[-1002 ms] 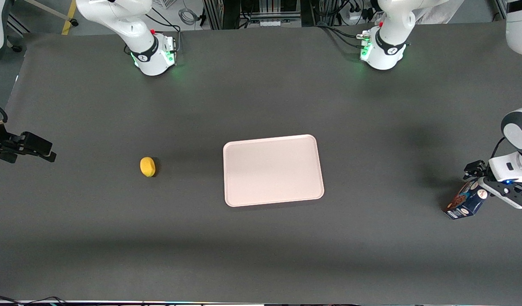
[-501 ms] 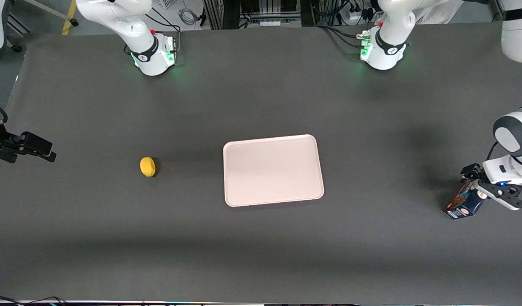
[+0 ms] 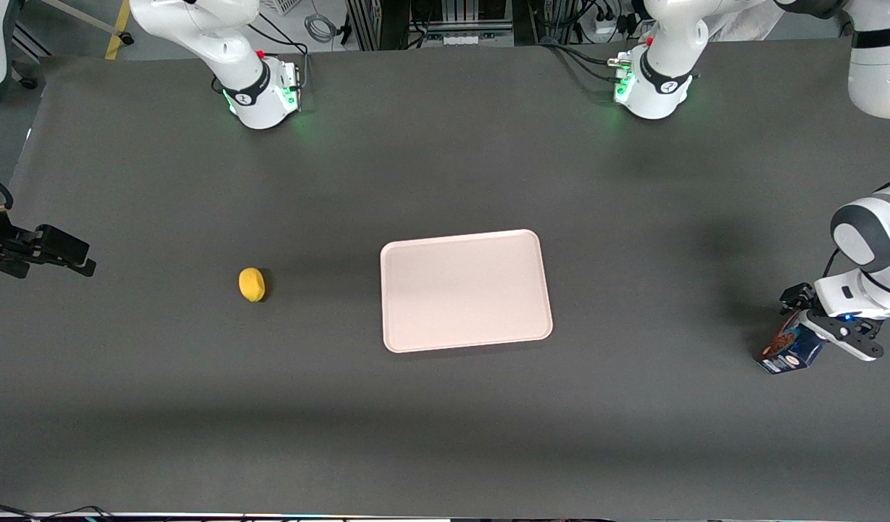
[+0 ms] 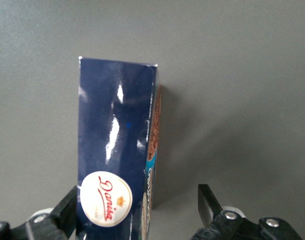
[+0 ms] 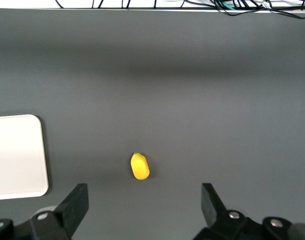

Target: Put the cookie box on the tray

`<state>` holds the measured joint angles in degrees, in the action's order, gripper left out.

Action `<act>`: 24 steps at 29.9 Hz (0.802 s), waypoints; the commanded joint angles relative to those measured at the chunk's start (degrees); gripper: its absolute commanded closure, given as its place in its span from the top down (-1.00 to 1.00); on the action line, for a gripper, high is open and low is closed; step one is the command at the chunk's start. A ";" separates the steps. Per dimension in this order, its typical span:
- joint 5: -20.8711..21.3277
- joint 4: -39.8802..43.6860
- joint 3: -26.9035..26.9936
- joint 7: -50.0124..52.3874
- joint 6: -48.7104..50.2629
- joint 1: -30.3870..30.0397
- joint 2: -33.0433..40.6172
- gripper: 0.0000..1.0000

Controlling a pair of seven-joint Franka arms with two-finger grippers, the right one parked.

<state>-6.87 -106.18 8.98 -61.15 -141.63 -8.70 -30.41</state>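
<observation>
Front view: the gripper (image 3: 822, 326) is lowered over the cookie box (image 3: 789, 350) at the working arm's end of the table (image 3: 445, 435).

The working arm is bent low, its wrist turned down toward the dark grey table, whose cover is plain; cables and frames are seen at the edge where the arm bases stand. The box stands between the spread fingers (image 4: 67, 212), one finger touching or just beside it, the other clearly apart. The tray (image 3: 465, 290) lies mid-table, well apart from the box, and a yellow lump (image 3: 251, 284) is set toward the parked arm's end.
</observation>
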 commanded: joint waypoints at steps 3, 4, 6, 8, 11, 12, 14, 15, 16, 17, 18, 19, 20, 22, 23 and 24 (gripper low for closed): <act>-1.04 -0.44 0.25 -0.46 -2.33 0.44 -1.05 1.00; -1.04 -0.44 0.25 -0.37 -2.42 0.44 -1.06 1.00; -1.04 -0.44 0.25 -0.46 -2.42 0.53 -1.23 1.00; -1.04 -0.44 0.25 -0.46 -2.33 0.53 -1.23 1.00; -1.04 -0.44 0.25 -0.46 -2.42 0.53 -1.23 0.99; -1.04 -0.44 0.25 -0.46 -2.42 0.53 -1.23 0.97; -1.04 -0.44 0.25 -0.46 -2.33 0.53 -1.23 0.82; -1.04 -0.44 0.25 -0.46 -2.33 0.53 -1.23 0.75; -1.04 -0.44 0.25 -0.46 -2.24 0.53 -1.23 0.70; -1.04 -0.35 0.16 -0.46 -2.24 0.53 -1.23 0.60; -1.04 -0.35 0.25 -0.46 -2.24 0.53 -1.23 0.48; -1.04 -0.26 0.25 -0.46 -2.24 0.53 -1.23 0.38; -1.04 -0.26 0.25 -0.46 -2.24 0.53 -1.23 0.27; -1.04 0.09 0.25 -0.37 -2.16 0.61 -1.23 0.16; -1.04 0.18 0.25 -0.37 -2.07 0.53 -1.23 0.12; -1.04 0.27 0.16 -0.37 -1.98 0.61 -1.23 0.06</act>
<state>-6.98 -106.08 8.88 -61.15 -143.37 -8.67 -31.76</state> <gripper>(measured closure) 0.256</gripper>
